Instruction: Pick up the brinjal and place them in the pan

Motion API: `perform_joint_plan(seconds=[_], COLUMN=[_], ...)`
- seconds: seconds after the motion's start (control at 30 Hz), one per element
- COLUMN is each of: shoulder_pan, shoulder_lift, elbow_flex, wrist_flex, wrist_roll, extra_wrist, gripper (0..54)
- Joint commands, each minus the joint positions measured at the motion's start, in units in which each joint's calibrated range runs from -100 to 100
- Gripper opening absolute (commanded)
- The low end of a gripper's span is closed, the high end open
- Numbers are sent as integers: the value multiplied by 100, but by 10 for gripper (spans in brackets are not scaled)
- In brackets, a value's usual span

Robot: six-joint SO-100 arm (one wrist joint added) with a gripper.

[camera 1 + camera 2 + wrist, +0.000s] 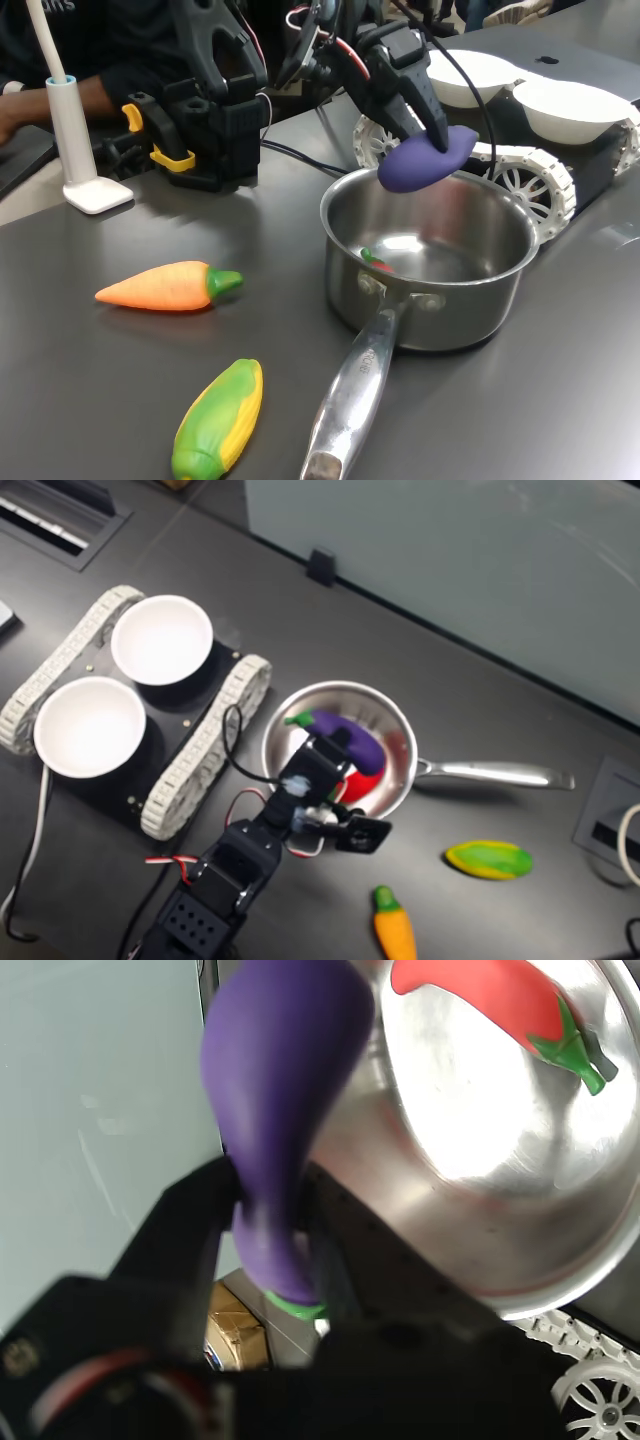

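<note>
Closest in the first exterior view, a green-yellow corn (pixel 220 418) lies on the dark desk (pixel 90 400), and beside it the pan's long steel handle (pixel 352 394) reaches toward the near desk edge. Just behind the corn, an orange carrot (pixel 168 286) rests on its side. Now the pan (pixel 430 262) itself: a shiny steel bowl, and the wrist view shows a red chilli (pixel 500 1005) with a green stem already lying inside on the bottom. Above the pan's far rim hangs the brinjal (pixel 426 160), clear of the metal, gripped at its narrow stem end. The claw (pixel 272 1228) is clamped tight on it, black fingers (pixel 195 1222) on either side of the purple neck, fat end pointing out over the bowl. Behind the pan sits a tracked vehicle (pixel 525 170) carrying two white bowls (pixel 575 108). Farthest back, a person's arm (pixel 60 100) rests at the far desk edge
</note>
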State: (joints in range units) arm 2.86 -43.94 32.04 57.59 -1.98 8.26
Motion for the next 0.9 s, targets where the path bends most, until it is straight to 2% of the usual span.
perform_joint_plan(seconds=[0.0, 0.4, 0.57, 0.77, 0.87], shoulder_pan=[-206, -378, -412, -309, -309], shoulder_lift=[-553, -1161, -1186, -1220, -1245], elbow_flex=[163, 863, 972, 1017, 1099], wrist_flex=[-432, -475, -535, -543, -594], wrist_roll=[-24, -15, -10, -73, -54], extra_wrist=[64, 73, 73, 73, 73], gripper=[4, 4, 6, 123, 135])
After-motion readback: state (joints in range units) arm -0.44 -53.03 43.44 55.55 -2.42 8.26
